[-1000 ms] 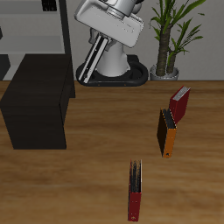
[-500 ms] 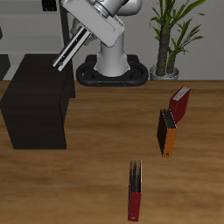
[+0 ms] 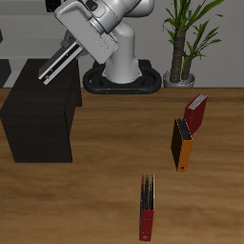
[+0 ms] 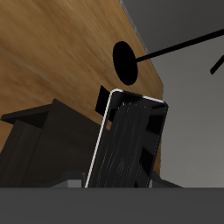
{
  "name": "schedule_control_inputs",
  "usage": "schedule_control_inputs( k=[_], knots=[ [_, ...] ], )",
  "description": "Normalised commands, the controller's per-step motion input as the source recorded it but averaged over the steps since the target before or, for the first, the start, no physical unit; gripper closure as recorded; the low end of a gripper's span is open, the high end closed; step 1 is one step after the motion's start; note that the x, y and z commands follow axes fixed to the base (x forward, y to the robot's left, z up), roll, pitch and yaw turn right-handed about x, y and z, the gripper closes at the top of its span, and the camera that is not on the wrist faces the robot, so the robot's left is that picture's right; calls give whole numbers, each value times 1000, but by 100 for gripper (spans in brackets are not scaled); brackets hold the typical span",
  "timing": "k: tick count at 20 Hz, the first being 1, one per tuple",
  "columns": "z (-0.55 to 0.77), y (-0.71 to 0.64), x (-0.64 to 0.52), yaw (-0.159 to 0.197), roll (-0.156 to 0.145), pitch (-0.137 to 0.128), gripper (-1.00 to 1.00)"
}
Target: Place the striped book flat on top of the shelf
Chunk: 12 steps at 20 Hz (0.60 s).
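Observation:
My gripper (image 3: 72, 50) is shut on the striped book (image 3: 57, 65), which has a light cover with narrow dark stripes. The book hangs tilted, its lower end just above the back part of the flat top of the black shelf (image 3: 40, 119). I cannot tell whether it touches the top. In the wrist view the striped book (image 4: 131, 144) reaches out from the gripper, with the dark shelf (image 4: 44, 140) beneath and beside it. The fingertips themselves are hidden.
A red book with a dark ribbed top (image 3: 146, 205) stands near the table's front edge. An orange-and-black book (image 3: 181, 143) and another red book (image 3: 195, 112) stand farther back. A potted plant (image 3: 181, 43) and a grey open rack (image 3: 33, 29) stand at the back.
The arm has swung from in front of its base over to the shelf, carrying the striped book. The book now hangs lower, over the shelf's top.

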Motion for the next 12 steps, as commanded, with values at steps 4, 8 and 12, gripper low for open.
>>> schedule_control_inputs(
  k=[4,8,12],
  knots=[
    [-194,-188,30,1,-68,16,100],
    [-192,-179,114,8,-38,31,100],
    [-126,-211,63,-11,-61,21,100]
  ],
)
